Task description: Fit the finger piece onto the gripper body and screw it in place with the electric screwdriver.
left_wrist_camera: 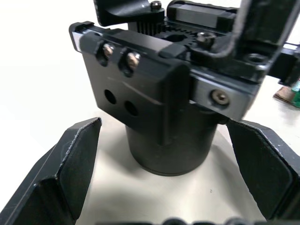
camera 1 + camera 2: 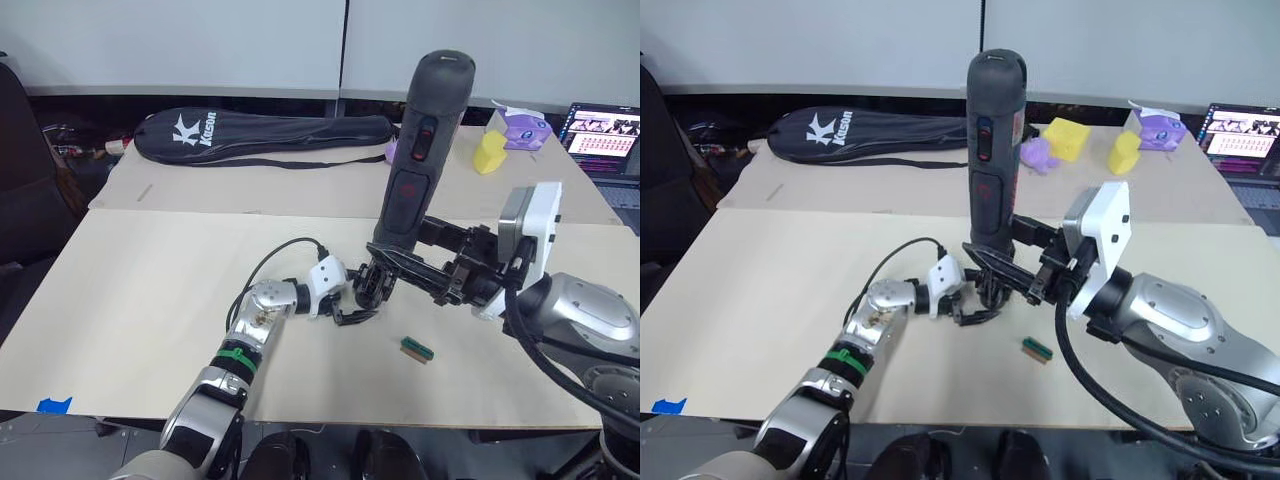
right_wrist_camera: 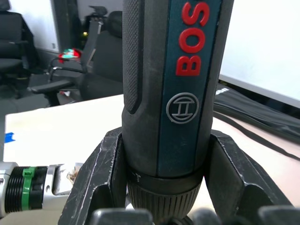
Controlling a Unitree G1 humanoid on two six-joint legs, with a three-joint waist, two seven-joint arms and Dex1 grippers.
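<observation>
Left eye view: electric screwdriver [image 2: 420, 150] upright near worktop [image 2: 150, 300] centre, red buttons facing the camera, lower end down at the gripper body [image 2: 365, 290]. Right gripper [image 2: 440, 268] reaching in from 3 o'clock, fingers closed on the screwdriver's lower barrel. Right wrist view: both black fingers [image 3: 101, 173] pressed against the barrel sides just above the ribbed collar, red lettering on a blue panel running up the tool.

Left gripper [image 2: 352, 300] reaching in from 7 o'clock, at the gripper body's near side. Left wrist view: fingers [image 1: 70, 164] spread wide either side of the body's round black base, a gap visible on both sides, not touching; blocky top of the body [image 1: 154, 89] with screws and a toothed gear above the base.

Small green block [image 2: 417, 348] lying flat on the worktop at 4 o'clock from the gripper body, near but apart. Black racket bag [image 2: 265, 135] along the far edge at 11 o'clock. Yellow foam pieces [image 2: 1068, 137], purple toy [image 2: 1038, 155] and tissue pack [image 2: 520, 128] at 1 o'clock, laptop [image 2: 600, 135] at the far right edge. Blue tape [image 2: 52, 405] on the near left corner. Finger piece: cannot tell where
</observation>
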